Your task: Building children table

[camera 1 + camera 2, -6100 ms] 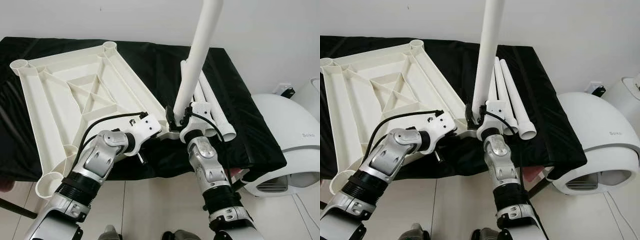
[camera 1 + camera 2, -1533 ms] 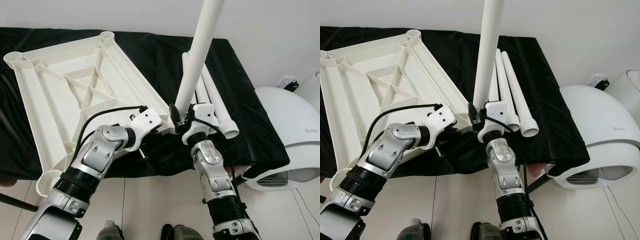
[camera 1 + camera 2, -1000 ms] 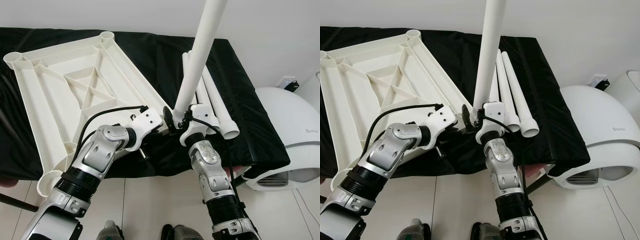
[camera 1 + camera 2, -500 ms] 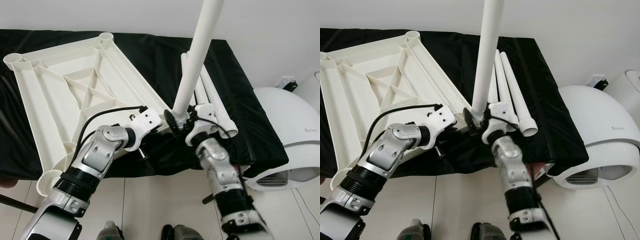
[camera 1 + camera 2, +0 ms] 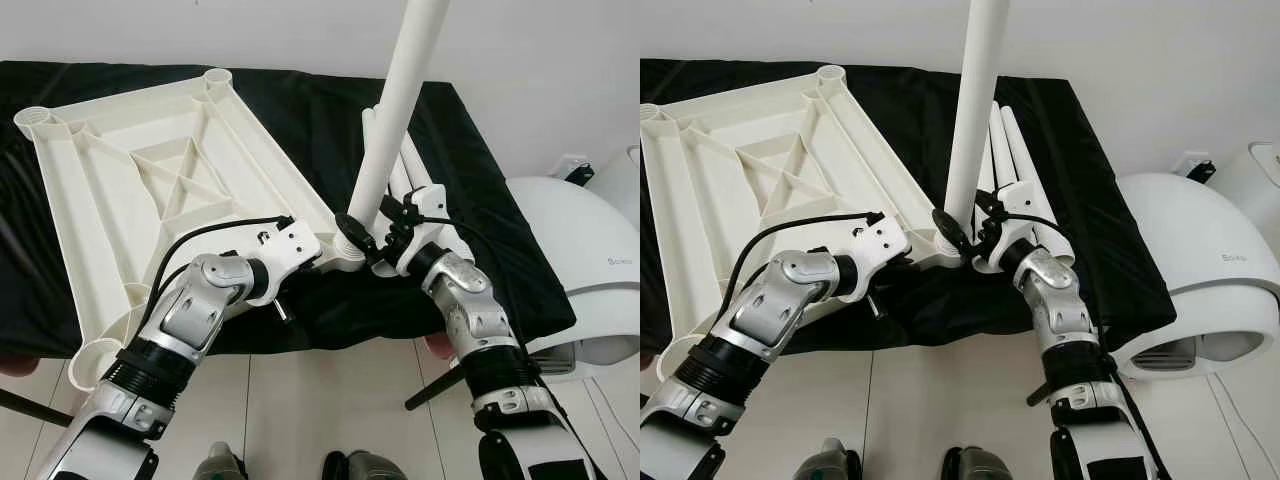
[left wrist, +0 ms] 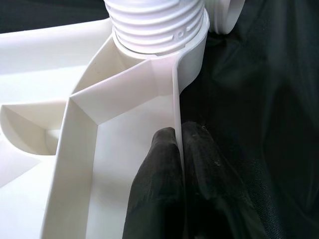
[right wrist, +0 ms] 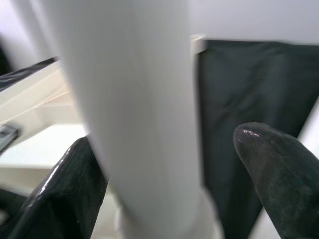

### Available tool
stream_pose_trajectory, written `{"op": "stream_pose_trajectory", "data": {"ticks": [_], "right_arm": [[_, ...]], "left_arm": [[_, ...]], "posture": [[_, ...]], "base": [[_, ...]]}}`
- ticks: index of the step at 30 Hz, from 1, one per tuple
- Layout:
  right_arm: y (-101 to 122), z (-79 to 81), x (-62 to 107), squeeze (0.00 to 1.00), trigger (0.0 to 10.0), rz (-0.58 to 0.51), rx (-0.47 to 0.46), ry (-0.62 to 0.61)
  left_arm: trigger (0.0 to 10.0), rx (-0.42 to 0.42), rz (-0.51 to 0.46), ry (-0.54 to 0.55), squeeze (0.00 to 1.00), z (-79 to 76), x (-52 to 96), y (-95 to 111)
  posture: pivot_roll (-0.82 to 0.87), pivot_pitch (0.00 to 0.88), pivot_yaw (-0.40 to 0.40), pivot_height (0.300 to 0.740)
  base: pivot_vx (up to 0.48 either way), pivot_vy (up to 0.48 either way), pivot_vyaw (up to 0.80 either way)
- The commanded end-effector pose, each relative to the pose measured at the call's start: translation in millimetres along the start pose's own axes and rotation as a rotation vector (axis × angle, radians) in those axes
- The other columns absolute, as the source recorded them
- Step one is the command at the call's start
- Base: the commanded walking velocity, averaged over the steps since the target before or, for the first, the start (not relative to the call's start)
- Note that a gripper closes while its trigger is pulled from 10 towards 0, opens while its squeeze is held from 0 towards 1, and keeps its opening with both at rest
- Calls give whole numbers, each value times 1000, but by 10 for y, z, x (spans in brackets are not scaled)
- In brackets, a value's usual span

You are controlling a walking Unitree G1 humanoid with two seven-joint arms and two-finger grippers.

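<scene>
A white ribbed tabletop (image 5: 150, 190) lies upside down on a black cloth. One white leg (image 5: 400, 110) stands upright in the tabletop's near right corner socket, and its threaded base (image 6: 157, 25) shows in the left wrist view. My left gripper (image 6: 178, 137) is shut on the thin rim of the tabletop just beside that socket. My right gripper (image 5: 372, 232) reaches the leg's base from the right; its fingers (image 7: 75, 189) straddle the leg, open, with a gap on one side. Spare legs (image 5: 1008, 150) lie on the cloth behind it.
A white rounded appliance (image 5: 590, 240) stands on the floor at the right, close to the table's corner. The cloth's front edge (image 5: 330, 340) hangs just before my arms, with pale floor tiles below. A white wall runs behind the table.
My right forearm has swung out to the right, so the gripper now meets the leg's base from the side instead of from below. The leg stays upright and the left gripper keeps its hold.
</scene>
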State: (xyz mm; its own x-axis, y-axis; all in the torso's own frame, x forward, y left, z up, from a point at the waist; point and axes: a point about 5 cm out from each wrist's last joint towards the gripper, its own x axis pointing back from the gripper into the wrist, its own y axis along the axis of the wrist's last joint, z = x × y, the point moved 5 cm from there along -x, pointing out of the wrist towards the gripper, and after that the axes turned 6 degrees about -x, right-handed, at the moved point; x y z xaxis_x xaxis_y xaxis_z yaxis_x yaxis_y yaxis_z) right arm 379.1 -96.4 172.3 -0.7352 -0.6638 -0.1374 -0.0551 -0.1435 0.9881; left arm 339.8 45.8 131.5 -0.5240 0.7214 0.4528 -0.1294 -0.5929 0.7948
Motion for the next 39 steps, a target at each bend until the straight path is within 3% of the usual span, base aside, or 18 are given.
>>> {"op": "stream_pose_trajectory", "data": {"ticks": [1, 7, 12, 17, 35, 36, 38, 39], "right_arm": [[-46, -3, 21, 0, 10000, 41, -16, 55], [-141, 73, 73, 0, 10000, 129, -38, 245], [-153, 97, 76, 0, 10000, 152, -8, 313], [-122, 42, 33, 0, 10000, 144, 32, 301], [-72, -38, -35, 0, 10000, 97, 46, 272], [-79, -43, -33, 0, 6863, 99, 50, 270], [-87, -49, -31, 0, 4000, 98, 53, 271], [-92, -51, -30, 0, 3569, 99, 54, 270]], "left_arm": [[10000, 1, 41, -9, 0, -81, -19, -116], [10000, 0, 42, -2, 0, -56, -2, -111], [10000, -1, 40, 0, 0, -47, 5, -104], [10000, -4, 38, 2, 0, -39, 8, -95], [10000, -14, 52, -32, 0, -118, 3, -131], [10000, -15, 52, -34, 0, -124, 1, -131], [10000, -18, 50, -40, 0, -136, -4, -120], [10000, -20, 50, -41, 0, -140, -6, -116]], "posture": [[0, 50, -48, 740], [5, 52, -46, 740], [7, 51, -43, 740], [9, 51, -42, 740], [7, 42, -32, 740], [6, 40, -30, 740], [4, 38, -28, 740], [3, 34, -26, 740]], "base": [[0, 0, 0], [0, 0, 0], [0, 0, 0], [0, 0, 0], [0, 0, 0], [0, 0, 0], [0, 0, 0], [0, 0, 0]]}}
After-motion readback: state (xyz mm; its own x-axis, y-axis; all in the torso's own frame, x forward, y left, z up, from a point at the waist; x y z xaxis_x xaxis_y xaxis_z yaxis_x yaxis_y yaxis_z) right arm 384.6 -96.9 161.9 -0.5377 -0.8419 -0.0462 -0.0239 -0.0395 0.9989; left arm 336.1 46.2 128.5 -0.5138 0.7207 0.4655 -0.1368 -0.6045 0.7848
